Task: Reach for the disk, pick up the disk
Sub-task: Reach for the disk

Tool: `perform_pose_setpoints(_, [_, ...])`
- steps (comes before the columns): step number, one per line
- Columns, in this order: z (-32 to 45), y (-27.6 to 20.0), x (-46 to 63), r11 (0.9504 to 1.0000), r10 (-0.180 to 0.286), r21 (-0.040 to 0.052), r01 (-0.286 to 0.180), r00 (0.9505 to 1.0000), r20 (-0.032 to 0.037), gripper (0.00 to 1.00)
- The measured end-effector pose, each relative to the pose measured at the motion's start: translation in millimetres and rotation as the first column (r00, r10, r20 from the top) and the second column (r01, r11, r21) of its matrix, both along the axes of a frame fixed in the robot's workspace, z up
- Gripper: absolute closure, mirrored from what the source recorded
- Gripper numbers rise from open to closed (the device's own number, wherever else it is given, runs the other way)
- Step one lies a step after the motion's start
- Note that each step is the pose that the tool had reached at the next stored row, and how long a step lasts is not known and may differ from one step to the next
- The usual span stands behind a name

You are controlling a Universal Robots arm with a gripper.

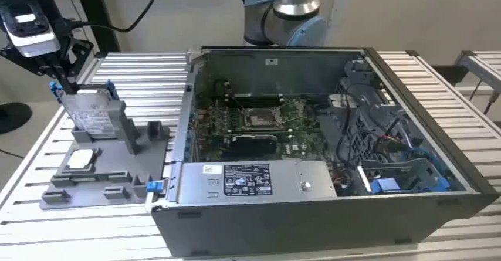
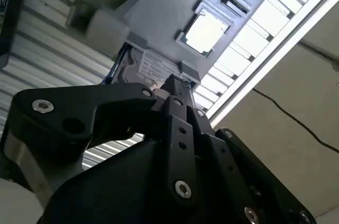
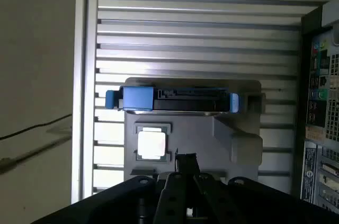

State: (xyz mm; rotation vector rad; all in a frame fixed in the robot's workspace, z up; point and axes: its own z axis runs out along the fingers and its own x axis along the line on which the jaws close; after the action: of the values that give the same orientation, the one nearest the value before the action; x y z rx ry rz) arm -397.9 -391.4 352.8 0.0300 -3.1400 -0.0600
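Disk [image 1: 95, 117] upright in slot of grey fixture [image 1: 86, 185]. Gripper [image 1: 67, 84] just above fixture, at disk's top corner; fingers look closed, empty. Advice: open wide, centre over top edge, pull straight up.

Open computer case [image 1: 313, 229] beside a grey holder [image 1: 117, 173] (processor chip [image 1: 81, 159] on it) — slatted table [image 1: 70, 231] beneath.

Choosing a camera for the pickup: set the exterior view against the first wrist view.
Exterior view adds the open computer case's inside with its circuit board, and the disk's labelled face. First wrist view adds the disk's top edge from above and the case's port panel. Both share the disk upright in the grey holder, the square chip and the slatted table.
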Motion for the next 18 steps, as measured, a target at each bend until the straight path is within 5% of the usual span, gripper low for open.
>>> perform_pose_setpoints(15, [0.1,0.4,0.0,1.0,0.0,-0.0001,0.0,1.0,-0.0001,1.0])
perform_pose_setpoints(18, [0.0,7.9,0.0,1.0,0.0,0.0,0.0,1.0,0.0,1.0])
